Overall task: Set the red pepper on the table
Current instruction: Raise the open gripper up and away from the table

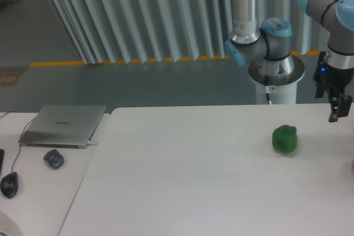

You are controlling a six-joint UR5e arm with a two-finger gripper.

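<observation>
The large white table (193, 181) fills the lower right of the view. My gripper (337, 113) hangs at the far right edge, above the table and up and to the right of a green bell pepper (285, 139). It is partly cut off by the frame edge. Both dark fingers show, spread apart, and nothing is visible between the jaws. A tiny reddish sliver (352, 165) sits at the right edge at table level. It may be the red pepper, but nearly all of it is out of view.
An adjoining white desk (38, 192) on the left holds a closed grey laptop (63, 125), a dark mouse (53, 159) and a second dark mouse (9, 184). The arm's base (275, 75) stands behind the table's far edge.
</observation>
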